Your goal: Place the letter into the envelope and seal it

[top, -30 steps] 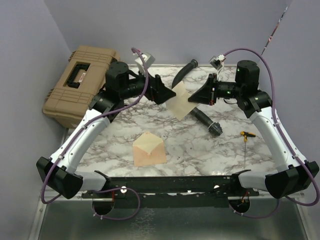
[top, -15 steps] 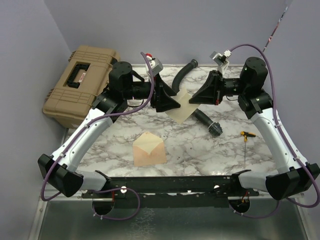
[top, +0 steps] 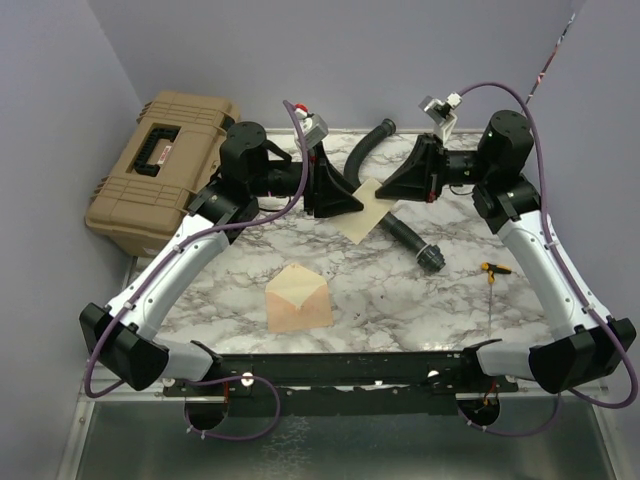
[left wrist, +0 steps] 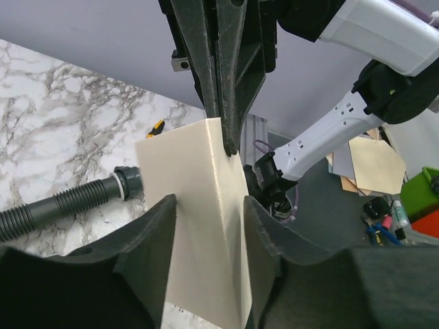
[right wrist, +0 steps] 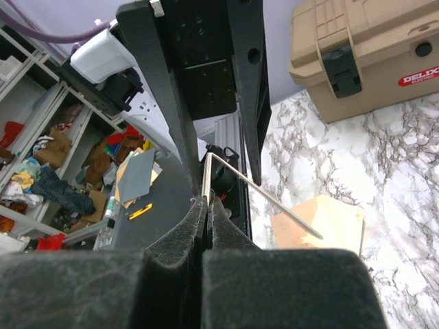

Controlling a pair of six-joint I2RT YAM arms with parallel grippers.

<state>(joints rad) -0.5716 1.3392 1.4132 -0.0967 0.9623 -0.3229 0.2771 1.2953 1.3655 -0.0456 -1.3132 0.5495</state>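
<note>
The letter (top: 365,208) is a pale cream sheet bent along one crease into a shallow angle, and it hangs in the air between both grippers. Right gripper (top: 384,194): jaws pressed together on one edge of the sheet, pinching it. Left gripper (left wrist: 206,203): jaws partway apart, one finger on either side of the sheet — contact cannot be told. Below the jaws and well apart, the envelope (top: 298,298) lies on the marble table (top: 400,290) with its flap open and cream inside showing.

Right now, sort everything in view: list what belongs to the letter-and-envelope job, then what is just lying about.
Job:
- letter, held up between the two arms
- envelope, lying flap open on the table

Lying about:
- tan case
- black hose
- yellow-handled tool
</note>
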